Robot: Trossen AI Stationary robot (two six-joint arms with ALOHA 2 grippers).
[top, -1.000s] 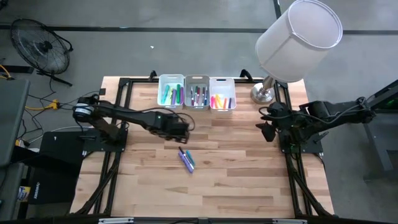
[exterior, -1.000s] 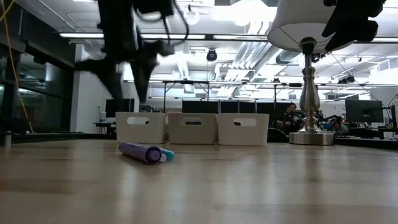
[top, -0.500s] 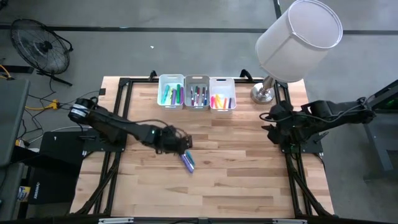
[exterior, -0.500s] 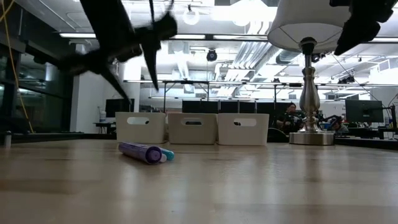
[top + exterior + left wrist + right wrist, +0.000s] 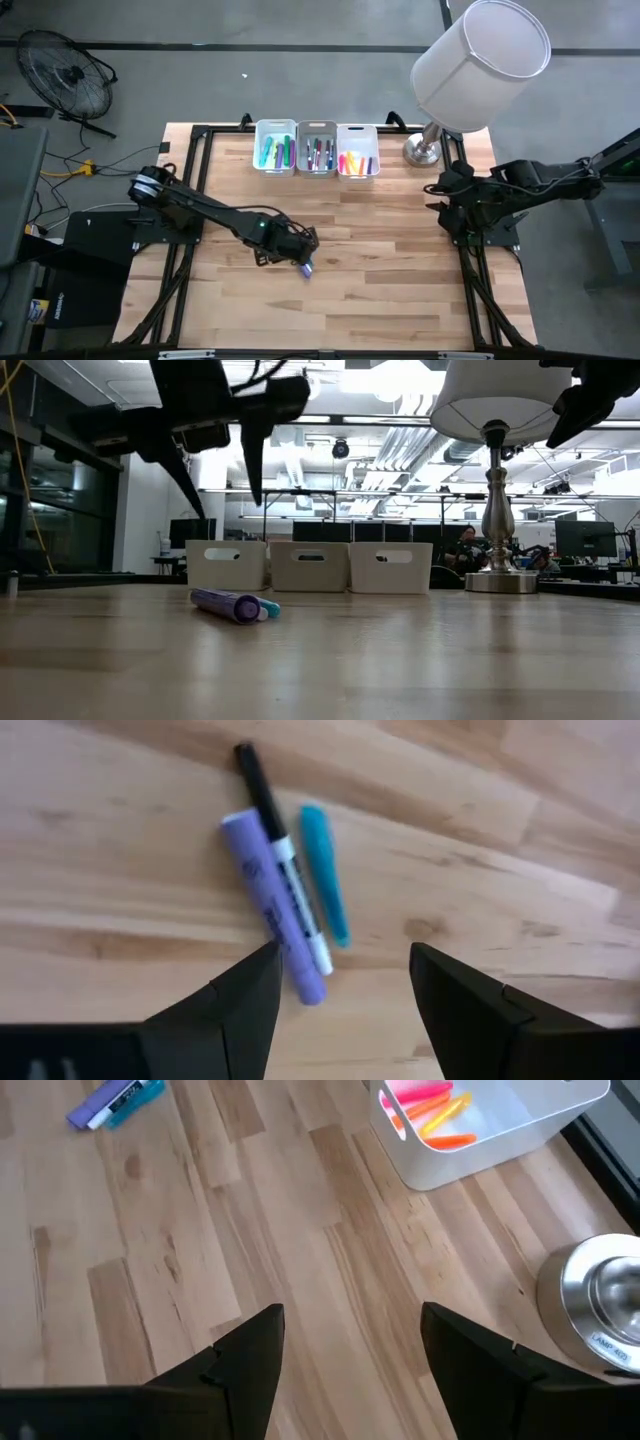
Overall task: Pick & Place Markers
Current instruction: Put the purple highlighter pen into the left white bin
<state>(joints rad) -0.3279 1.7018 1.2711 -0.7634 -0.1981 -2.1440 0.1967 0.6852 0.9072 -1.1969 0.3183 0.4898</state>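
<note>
Left tool: fingers spread, holding nothing – poised above three markers lying on the table
Markers: purple marker, black-and-white marker and teal marker, side by side, close together, mid-table
Right tool: fingers apart, empty, waiting at the table's right edge
Doing it well: straddle one marker only – the outer purple or teal looks easiest – across its length
Views: left wrist view separates all three; low view hides most of the black-and-white one; high view shows the three bins behind

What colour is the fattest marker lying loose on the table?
Purple, lying beside a teal one. The left wrist view shows it best.
</note>
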